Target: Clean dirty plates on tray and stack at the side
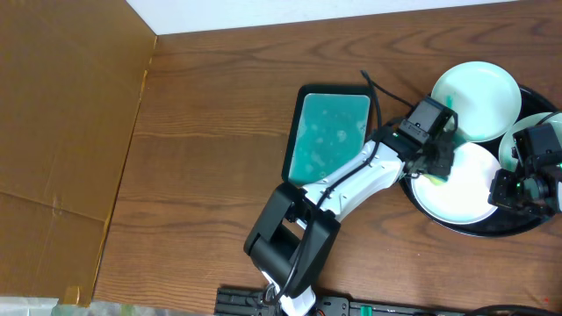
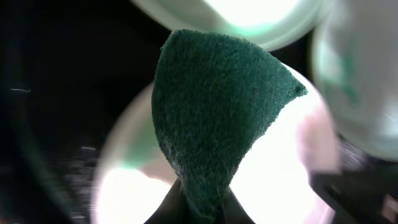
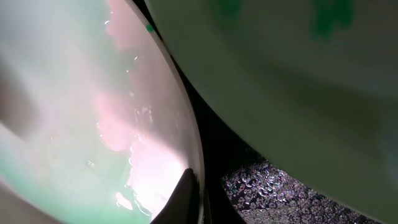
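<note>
The black tray (image 1: 479, 232) sits at the table's right edge with three white plates on it. My left gripper (image 1: 437, 165) is shut on a dark green scouring pad (image 2: 217, 106), which hangs over the front plate (image 1: 461, 193), also seen in the left wrist view (image 2: 280, 180). My right gripper (image 1: 514, 186) is shut on that plate's right rim (image 3: 194, 186), one finger inside and one outside. The back plate (image 1: 479, 96) lies behind. The third plate (image 1: 510, 145) is mostly hidden under my right arm and carries teal smears (image 3: 326, 22).
A rectangular teal tray with a black rim (image 1: 329, 132) lies left of the black tray, under my left arm. A brown cardboard sheet (image 1: 61, 132) covers the table's left side. The black tray's floor (image 3: 261, 186) is wet with droplets.
</note>
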{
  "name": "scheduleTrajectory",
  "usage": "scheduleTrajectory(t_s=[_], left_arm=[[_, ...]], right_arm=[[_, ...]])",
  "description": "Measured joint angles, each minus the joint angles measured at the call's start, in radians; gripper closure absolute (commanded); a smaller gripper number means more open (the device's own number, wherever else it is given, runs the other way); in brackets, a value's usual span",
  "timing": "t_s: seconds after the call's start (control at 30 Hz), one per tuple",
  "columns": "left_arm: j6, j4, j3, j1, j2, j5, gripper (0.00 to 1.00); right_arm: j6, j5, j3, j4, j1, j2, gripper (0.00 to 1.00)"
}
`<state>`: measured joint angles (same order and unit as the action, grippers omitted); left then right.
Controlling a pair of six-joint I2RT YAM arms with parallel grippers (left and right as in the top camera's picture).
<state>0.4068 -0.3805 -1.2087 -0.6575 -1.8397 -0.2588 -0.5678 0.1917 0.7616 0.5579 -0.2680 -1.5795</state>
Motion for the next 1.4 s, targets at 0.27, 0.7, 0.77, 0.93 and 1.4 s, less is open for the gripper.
scheduleTrajectory(t_s=[0.27, 0.7, 0.77, 0.93, 1.4], left_arm=[[-0.068, -0.001, 0.000, -0.004, -0.105, -0.068, 0.93], [-0.045, -0.067, 0.005, 0.008, -0.013, 0.197, 0.93], [-0.042, -0.061, 0.007, 0.027, 0.068, 0.209, 0.93], [-0.037, -0.048, 0.007, 0.091, 0.294, 0.215, 0.93], [-0.037, -0.136, 0.007, 0.494, 0.383, 0.236, 0.93]], right_arm=[[0.000, -0.001, 0.003, 0.000, 0.000, -0.002, 0.99], [0.039, -0.034, 0.111, 0.078, 0.000, -0.024, 0.99], [0.055, -0.048, 0.124, 0.086, 0.000, -0.024, 0.99], [0.098, -0.067, 0.154, 0.109, -0.001, -0.024, 0.99], [0.238, -0.455, 0.447, 0.318, -0.130, -0.024, 0.99]])
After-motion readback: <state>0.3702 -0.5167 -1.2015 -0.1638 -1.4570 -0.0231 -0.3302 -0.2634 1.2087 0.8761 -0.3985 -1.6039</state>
